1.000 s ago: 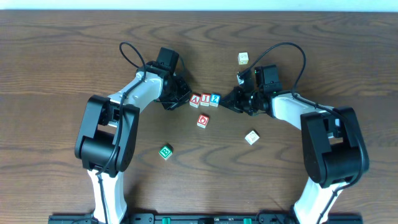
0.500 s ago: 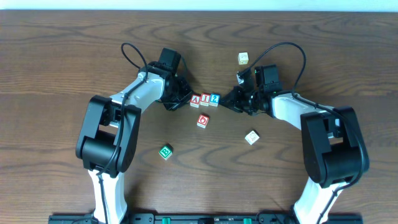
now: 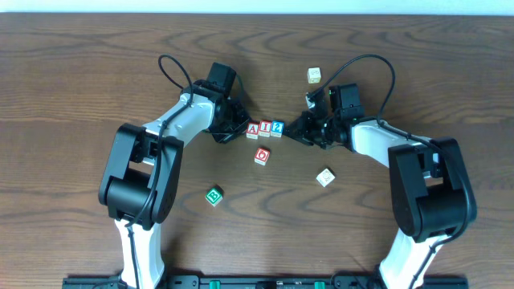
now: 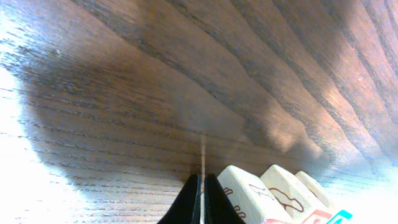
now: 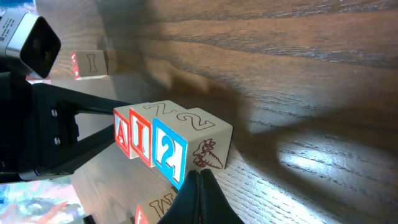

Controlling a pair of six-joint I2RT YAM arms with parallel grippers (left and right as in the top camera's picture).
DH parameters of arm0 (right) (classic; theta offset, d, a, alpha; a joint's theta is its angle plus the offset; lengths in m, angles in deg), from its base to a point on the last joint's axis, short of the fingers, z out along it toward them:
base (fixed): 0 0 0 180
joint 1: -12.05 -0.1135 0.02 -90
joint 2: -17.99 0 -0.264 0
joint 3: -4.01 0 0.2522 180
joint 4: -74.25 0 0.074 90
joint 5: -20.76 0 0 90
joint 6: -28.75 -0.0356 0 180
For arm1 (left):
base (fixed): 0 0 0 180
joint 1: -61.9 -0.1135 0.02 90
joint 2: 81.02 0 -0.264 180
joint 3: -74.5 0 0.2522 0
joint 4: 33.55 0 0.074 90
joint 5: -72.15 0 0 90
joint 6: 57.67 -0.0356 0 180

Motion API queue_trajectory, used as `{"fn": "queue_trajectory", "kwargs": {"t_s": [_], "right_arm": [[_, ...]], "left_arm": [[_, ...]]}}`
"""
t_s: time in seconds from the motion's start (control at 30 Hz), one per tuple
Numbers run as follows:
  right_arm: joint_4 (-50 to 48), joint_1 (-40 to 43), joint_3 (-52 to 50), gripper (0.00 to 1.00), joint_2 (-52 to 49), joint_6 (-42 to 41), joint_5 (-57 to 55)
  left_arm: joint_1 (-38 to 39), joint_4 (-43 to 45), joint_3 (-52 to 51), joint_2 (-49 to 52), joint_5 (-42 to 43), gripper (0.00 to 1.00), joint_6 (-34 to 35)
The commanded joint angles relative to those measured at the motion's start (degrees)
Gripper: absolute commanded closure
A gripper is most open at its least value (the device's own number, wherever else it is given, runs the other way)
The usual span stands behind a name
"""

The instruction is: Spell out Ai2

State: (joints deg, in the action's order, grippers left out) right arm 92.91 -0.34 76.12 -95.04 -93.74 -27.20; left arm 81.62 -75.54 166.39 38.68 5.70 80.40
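The A cube (image 3: pixel 252 129), I cube (image 3: pixel 265 128) and 2 cube (image 3: pixel 278 128) stand side by side in a row at the table's middle, reading A, I, 2. My left gripper (image 3: pixel 240 128) is shut and empty, its tip on the table right beside the A cube's left side; that cube's pale side shows in the left wrist view (image 4: pixel 249 194) next to the shut fingers (image 4: pixel 201 190). My right gripper (image 3: pixel 293 132) is shut and empty, its tip (image 5: pixel 199 186) at the 2 cube's (image 5: pixel 171 152) animal-printed right side. The A cube (image 5: pixel 122 134) and I cube (image 5: pixel 141 140) line up behind it.
The red O cube (image 3: pixel 262 156) sits just in front of the row. The green B cube (image 3: pixel 214 196) lies front left. A pale cube (image 3: pixel 325 177) lies front right and another (image 3: pixel 313 75) at the back right. Both arms flank the row closely.
My left gripper has edged slightly right, toward the A cube. The row of cubes and the right arm have not visibly moved.
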Motion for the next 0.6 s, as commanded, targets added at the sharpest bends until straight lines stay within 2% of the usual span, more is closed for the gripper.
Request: {"fn": "queue_trajectory", "kwargs": {"t_s": [0.0, 0.37, 0.57], "right_arm": [[0.2, 0.7, 1.0, 0.99, -0.5, 0.0, 1.5], [2.3, 3.7, 1.2, 0.99, -0.5, 2.0, 2.4], [9.2, 3.8, 4.2, 0.98, -0.1, 7.6, 2.5]], "left_arm": [[0.1, -1.7, -0.3, 1.2, -4.7, 0.94, 0.9], [-0.9, -3.4, -0.3, 1.1, -7.6, 0.94, -0.5], [-1.0, -6.8, -0.3, -0.9, -8.5, 0.94, -3.1]]}}
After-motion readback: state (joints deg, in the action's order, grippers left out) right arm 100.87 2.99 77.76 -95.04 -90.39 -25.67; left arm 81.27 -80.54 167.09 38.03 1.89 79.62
